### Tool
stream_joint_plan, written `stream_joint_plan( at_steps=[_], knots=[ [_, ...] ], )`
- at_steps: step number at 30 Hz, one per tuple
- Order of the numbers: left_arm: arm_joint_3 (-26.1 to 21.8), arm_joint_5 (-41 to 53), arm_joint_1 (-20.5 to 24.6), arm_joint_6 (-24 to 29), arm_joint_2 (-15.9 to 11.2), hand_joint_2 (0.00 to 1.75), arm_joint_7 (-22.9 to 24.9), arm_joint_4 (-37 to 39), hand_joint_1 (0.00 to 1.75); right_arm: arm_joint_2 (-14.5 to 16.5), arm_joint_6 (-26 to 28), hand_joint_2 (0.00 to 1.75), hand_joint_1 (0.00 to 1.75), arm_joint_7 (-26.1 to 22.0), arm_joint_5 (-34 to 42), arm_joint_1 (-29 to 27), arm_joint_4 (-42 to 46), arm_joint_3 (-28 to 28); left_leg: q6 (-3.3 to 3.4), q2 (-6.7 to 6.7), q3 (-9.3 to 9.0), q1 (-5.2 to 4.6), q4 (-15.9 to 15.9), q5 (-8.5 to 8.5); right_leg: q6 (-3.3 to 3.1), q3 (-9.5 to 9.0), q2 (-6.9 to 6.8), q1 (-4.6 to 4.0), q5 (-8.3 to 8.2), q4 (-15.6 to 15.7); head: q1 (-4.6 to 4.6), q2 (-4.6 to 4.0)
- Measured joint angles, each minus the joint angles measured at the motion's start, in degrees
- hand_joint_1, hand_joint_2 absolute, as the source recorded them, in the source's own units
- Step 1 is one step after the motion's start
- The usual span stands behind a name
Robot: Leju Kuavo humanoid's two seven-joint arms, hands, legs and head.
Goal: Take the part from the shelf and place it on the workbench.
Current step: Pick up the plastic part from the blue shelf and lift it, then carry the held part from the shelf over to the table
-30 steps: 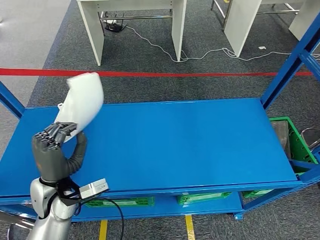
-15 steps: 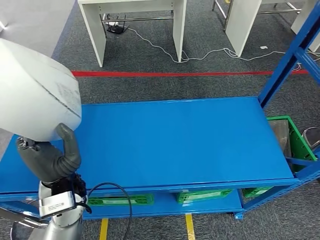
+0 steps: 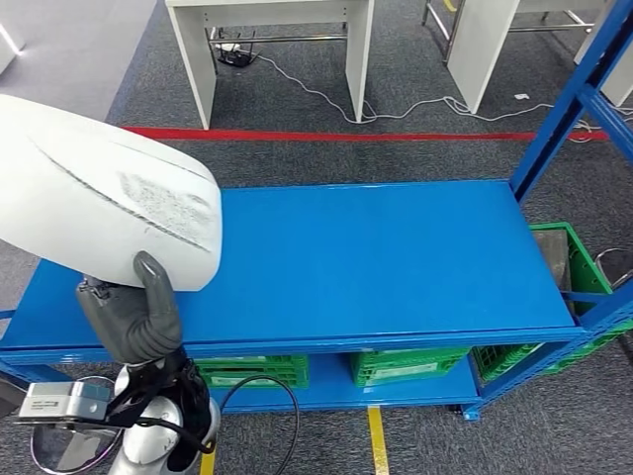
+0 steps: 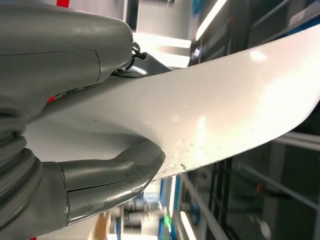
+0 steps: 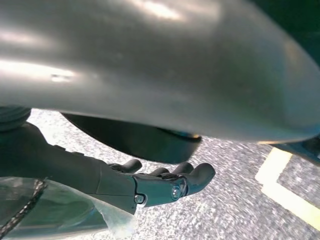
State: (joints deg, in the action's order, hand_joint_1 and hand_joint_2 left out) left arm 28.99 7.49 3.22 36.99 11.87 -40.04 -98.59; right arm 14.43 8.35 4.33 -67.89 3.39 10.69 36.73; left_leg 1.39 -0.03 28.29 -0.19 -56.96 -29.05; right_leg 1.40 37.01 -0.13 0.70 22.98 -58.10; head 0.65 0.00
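Blue shelf (image 3: 373, 257) bare, left robot hand (image 3: 133, 317) gripping white part (image 3: 105, 203)

Blue shelf top (image 3: 373, 257) bare; blue upright (image 3: 567, 104) flanks right end.

Left hand (image 4: 75, 145) gripping white part (image 4: 226, 105), thumb (image 4: 113, 175) pressed against its edge

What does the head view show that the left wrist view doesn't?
Head view alone: the blue shelf, green bins under it, the red floor line, white table legs and a cable beyond. Left wrist view alone: a close look at the thumb pressed against the part's scuffed edge, with the other fingers on the opposite face. Both: the left hand gripping the white part.
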Motion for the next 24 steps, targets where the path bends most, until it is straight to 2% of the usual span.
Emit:
stream_joint_plan(
  at_steps=[1, 2, 4, 5, 6, 7, 8, 10, 11, 12, 15, 16, 17, 18, 19, 20, 21, 22, 23, 24],
  knots=[
    [0.67, -0.51, 0.15, -0.6, -0.13, 1.75, 0.0, 0.28, 1.75, 0.0, 0.35, 0.0, 0.0, -0.71, 0.2, -0.02, 0.0, 0.16, 0.4, 0.11, 0.47, 0.12, 0.17, 0.66, 0.27, 0.64, 0.03, 0.03, 1.31, -0.96, -0.07, 0.0],
    [1.31, -0.82, 0.29, -1.14, -0.25, 1.75, 0.0, 0.55, 1.75, 0.0, 0.63, 0.0, 0.0, -1.4, 0.42, -0.04, 0.0, 0.35, 0.72, 0.23, 1.1, 0.26, 0.31, 1.34, 0.5, 1.62, 0.07, 0.07, 3.64, -3.21, -0.19, 0.0],
    [2.32, -1.46, 0.45, -2.0, -0.47, 1.75, 0.0, 1.02, 1.75, 0.0, 0.88, 0.0, 0.0, -2.55, 0.8, -0.04, 0.0, 0.66, 1.05, 0.35, 2.68, 0.22, 0.25, 2.53, 0.83, 3.89, 0.08, 0.07, 9.11, -10.48, -0.38, 0.0],
    [2.66, -1.8, 0.45, -2.32, -0.57, 1.75, 0.0, 1.22, 1.75, 0.0, 0.9, 0.0, 0.0, -2.89, 0.93, -0.05, 0.0, 0.76, 1.03, 0.4, 3.5, 0.19, 0.22, 3.12, 0.96, 4.53, 0.07, 0.07, 10.67, -13.86, -0.38, 0.0],
    [2.9, -2.05, 0.45, -2.52, -0.66, 1.75, 0.0, 1.39, 1.75, 0.0, 0.9, 0.0, 0.0, -3.14, 1.02, -0.07, 0.0, 0.83, 0.98, 0.45, 4.26, 0.18, 0.19, 3.67, 1.05, 4.38, 0.07, 0.07, 10.94, -15.69, -0.37, 0.0],
    [3.11, -2.14, 0.45, -2.63, -0.73, 1.75, 0.0, 1.57, 1.75, 0.0, 0.87, 0.0, 0.0, -3.32, 1.02, -0.08, 0.0, 0.89, 0.87, 0.49, 4.98, 0.18, 0.17, 4.21, 1.08, 3.17, 0.06, 0.09, 10.11, -15.46, -0.37, 0.0],
    [3.28, -2.12, 0.46, -2.68, -0.79, 1.75, 0.0, 1.73, 1.75, 0.0, 0.76, 0.0, 0.0, -3.45, 0.95, -0.06, 0.0, 0.96, 0.71, 0.52, 5.62, 0.19, 0.15, 4.7, 1.07, 0.77, 0.05, 0.13, 8.67, -12.92, -0.36, 0.0],
    [3.57, -2.07, 0.49, -2.71, -0.84, 1.75, 0.0, 1.99, 1.75, 0.0, 0.39, 0.0, 0.0, -3.57, 0.68, 0.09, 0.0, 1.05, 0.28, 0.51, 6.53, 0.21, 0.0, 5.51, 1.02, -5.06, 0.06, 0.24, 6.98, -5.08, -0.38, 0.0],
    [3.65, -2.05, 0.51, -2.7, -0.85, 1.75, 0.0, 2.06, 1.75, 0.0, 0.25, 0.0, 0.0, -3.55, 0.57, 0.17, 0.0, 1.07, 0.13, 0.5, 6.75, 0.21, -0.08, 5.73, 1.0, -6.99, 0.06, 0.29, 6.83, -2.27, -0.39, 0.0],
    [3.69, -2.04, 0.52, -2.7, -0.85, 1.75, 0.0, 2.09, 1.75, 0.0, 0.17, 0.0, 0.0, -3.52, 0.52, 0.22, 0.0, 1.07, 0.04, 0.5, 6.83, 0.2, -0.14, 5.83, 1.0, -7.89, 0.07, 0.31, 7.06, -0.91, -0.41, 0.0],
    [3.72, -2.16, 0.54, -2.67, -0.85, 1.75, 0.0, 2.15, 1.75, 0.0, 0.14, 0.0, 0.0, -3.49, 0.39, 0.27, 0.0, 1.07, -0.06, 0.49, 6.98, 0.13, -0.18, 5.94, 0.95, -8.54, 0.15, 0.23, 7.47, 0.09, -0.37, 0.0],
    [3.71, -2.55, 0.54, -2.88, -0.89, 1.75, 0.0, 2.32, 1.75, 0.02, 0.05, 0.0, 0.0, -3.45, 0.06, 0.24, 0.0, 1.07, -0.44, 0.46, 7.23, 0.08, -0.23, 6.46, 0.48, -8.53, 0.21, 0.15, 7.37, 0.74, -0.36, 0.0],
    [3.65, -2.98, 0.5, -3.17, -0.99, 1.75, 0.0, 2.53, 1.75, 0.03, 0.14, 0.0, 0.0, -3.57, -0.25, 0.26, -0.01, 1.07, -0.97, 0.39, 7.87, 0.1, -1.09, 5.64, -0.25, -8.3, 0.19, 0.09, 6.97, 1.33, -0.26, 0.0],
    [3.57, -3.42, 0.45, -3.56, -1.11, 1.75, 0.0, 2.75, 1.75, 0.05, 0.25, 0.0, 0.0, -3.85, -0.55, 0.28, -0.01, 1.07, -1.55, 0.33, 8.73, 0.14, -2.97, 3.91, -1.01, -7.86, 0.15, 0.02, 6.36, 1.85, -0.14, 0.0],
    [3.45, -3.74, 0.36, -4.05, -1.24, 1.75, 0.0, 2.96, 1.75, 0.07, 0.39, 0.0, 0.0, -4.25, -0.78, 0.26, -0.02, 1.07, -2.1, 0.26, 9.69, 0.26, -5.9, 1.35, -1.76, -6.73, 0.02, 0.01, 5.45, 1.69, -0.04, 0.0],
    [3.33, -3.78, 0.28, -4.41, -1.37, 1.75, 0.0, 3.07, 1.75, 0.07, 0.59, 0.0, 0.0, -4.7, -0.78, 0.3, -0.02, 1.07, -2.37, 0.23, 10.66, 0.34, -9.9, -2.12, -2.08, -5.97, -0.1, -0.01, 4.73, 1.66, 0.07, 0.0],
    [3.24, -3.75, 0.2, -4.72, -1.45, 1.75, 0.0, 3.15, 1.75, 0.07, 0.62, 0.0, 0.0, -5.01, -0.81, 0.3, -0.02, 1.07, -2.48, 0.23, 11.21, 0.37, -13.48, -4.3, -2.15, -5.26, -0.14, -0.08, 4.19, 1.61, 0.08, 0.0],
    [3.14, -3.65, 0.14, -4.97, -1.52, 1.75, 0.0, 3.26, 1.75, 0.07, 0.64, 0.0, 0.0, -5.17, -0.84, 0.3, -0.02, 1.07, -2.47, 0.23, 11.15, 0.36, -16.02, -5.22, -2.17, -4.47, -0.18, -0.18, 3.62, 1.54, 0.07, 0.0],
    [3.03, -3.52, 0.1, -5.17, -1.58, 1.75, 0.0, 3.38, 1.75, 0.07, 0.67, 0.0, 0.0, -5.21, -0.84, 0.31, -0.02, 1.07, -2.36, 0.22, 10.39, 0.36, -16.9, -4.95, -2.15, -3.68, -0.2, -0.29, 3.08, 1.45, 0.08, 0.0],
    [2.96, -3.4, 0.07, -5.33, -1.62, 1.75, 0.0, 3.5, 1.75, 0.07, 0.72, 0.0, 0.0, -5.23, -0.84, 0.32, -0.02, 1.07, -2.12, 0.22, 8.74, 0.33, -15.65, -3.7, -2.13, -2.95, -0.21, -0.41, 2.56, 1.36, 0.08, 0.0]
  ],
)
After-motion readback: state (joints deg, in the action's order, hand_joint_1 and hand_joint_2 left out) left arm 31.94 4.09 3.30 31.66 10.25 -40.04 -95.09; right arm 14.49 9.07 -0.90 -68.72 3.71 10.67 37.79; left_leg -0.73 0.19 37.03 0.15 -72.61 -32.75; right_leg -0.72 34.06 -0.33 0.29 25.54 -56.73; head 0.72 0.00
